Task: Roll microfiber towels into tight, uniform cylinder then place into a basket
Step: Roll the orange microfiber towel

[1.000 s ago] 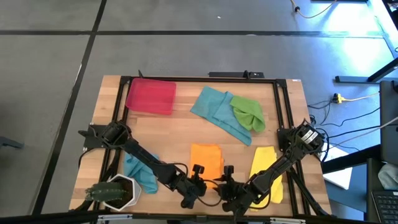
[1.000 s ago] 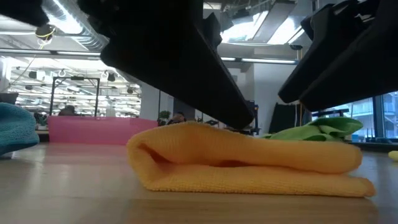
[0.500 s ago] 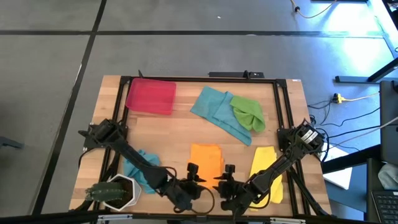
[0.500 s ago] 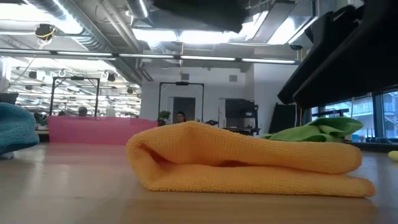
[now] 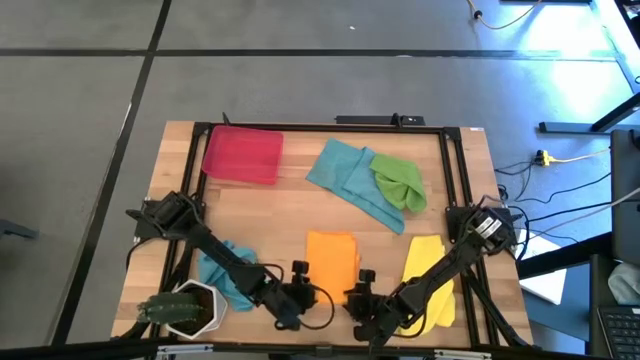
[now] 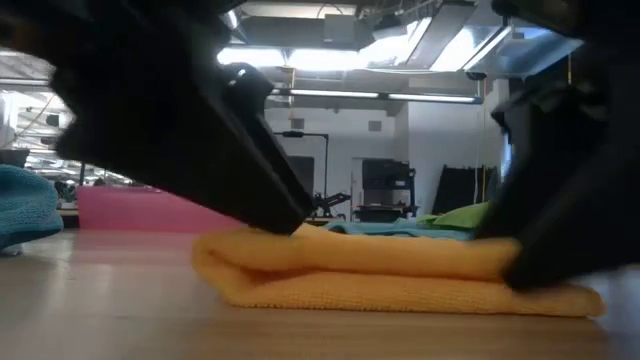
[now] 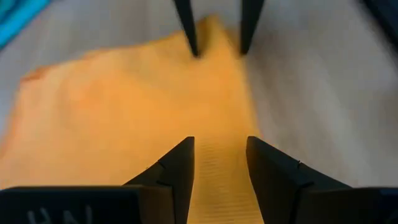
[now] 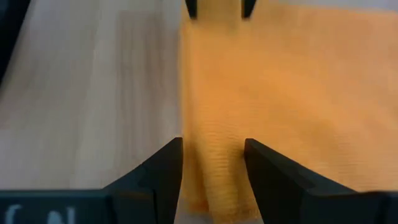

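Observation:
The orange towel (image 5: 332,262) lies folded flat on the table near its front edge. My left gripper (image 7: 219,144) stands open over its near left corner, and my right gripper (image 8: 212,144) stands open over its near right corner. Each has the towel's near edge between its fingers. In the low view the two dark grippers come down onto the orange towel (image 6: 400,275) from either side. The red basket (image 5: 242,155) sits at the far left, with nothing in it. My left gripper straddles the towel's near edge (image 7: 239,134) at the left corner, slanting down from the near left. One finger is on the cloth and one beside it on the wood. Its fingertip (image 6: 293,222) rests on the towel's top, and the towel lies flat on the table. My right gripper straddles the same near edge (image 8: 189,134) at the right corner, slanting down from the near right. One finger is over the cloth, the other just off its edge. In the low view its finger (image 6: 525,270) bears on the towel's top fold, which lies flattened.
A teal towel (image 5: 350,180) and a green towel (image 5: 398,180) lie crumpled at the far middle. A yellow towel (image 5: 425,275) lies under my right arm and another teal towel (image 5: 225,275) under my left. A white pot with a plant (image 5: 185,308) stands at the near left corner.
My left gripper has moved toward the table's left edge and come down onto the towel's near left corner. My right gripper has sunk onto the near right corner. The towel's puffed top fold is now pressed flatter.

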Motion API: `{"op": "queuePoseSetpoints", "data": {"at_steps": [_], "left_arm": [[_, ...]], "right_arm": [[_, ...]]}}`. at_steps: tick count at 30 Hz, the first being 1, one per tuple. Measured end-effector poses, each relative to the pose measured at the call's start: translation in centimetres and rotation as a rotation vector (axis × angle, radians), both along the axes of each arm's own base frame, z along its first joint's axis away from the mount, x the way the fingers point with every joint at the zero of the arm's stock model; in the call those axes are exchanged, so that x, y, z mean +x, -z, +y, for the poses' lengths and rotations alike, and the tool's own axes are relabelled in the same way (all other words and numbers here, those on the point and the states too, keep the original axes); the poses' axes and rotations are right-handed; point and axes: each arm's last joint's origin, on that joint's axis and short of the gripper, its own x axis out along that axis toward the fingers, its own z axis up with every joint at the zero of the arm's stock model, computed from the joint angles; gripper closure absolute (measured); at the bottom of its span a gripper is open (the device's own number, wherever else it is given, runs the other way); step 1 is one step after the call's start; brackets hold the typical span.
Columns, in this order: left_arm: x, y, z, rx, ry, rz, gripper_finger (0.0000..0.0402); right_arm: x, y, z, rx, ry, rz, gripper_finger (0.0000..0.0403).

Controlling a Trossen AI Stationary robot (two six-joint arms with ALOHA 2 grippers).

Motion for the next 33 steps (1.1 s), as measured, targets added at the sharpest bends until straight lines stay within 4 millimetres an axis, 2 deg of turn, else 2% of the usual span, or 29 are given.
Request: {"op": "queuePoseSetpoints", "data": {"at_steps": [6, 12, 18, 26, 33], "left_arm": [[-0.4, 1.0, -0.4, -0.012, 0.049, 0.016, 0.0265], [-0.1, -0.2, -1.6, 0.078, 0.139, -0.033, 0.0265], [-1.1, -0.6, -3.0, 0.277, 0.307, 0.028, 0.0263], [-2.7, -0.3, -3.7, 0.502, 0.334, 0.074, 0.0252], [-2.2, 2.1, -3.3, 0.657, 0.38, 0.128, 0.0254]], "right_arm": [[0.0, 0.5, 0.1, 0.016, 0.0, 0.021, 0.0228], [-0.1, -0.1, 0.0, 0.012, -0.023, 0.026, 0.0228], [-0.1, -0.2, 0.0, 0.012, -0.024, 0.026, 0.0228], [-0.2, -0.2, -0.1, -0.007, -0.012, 0.019, 0.0228], [-0.1, -0.2, -0.1, -0.011, -0.01, 0.016, 0.0228]]}}
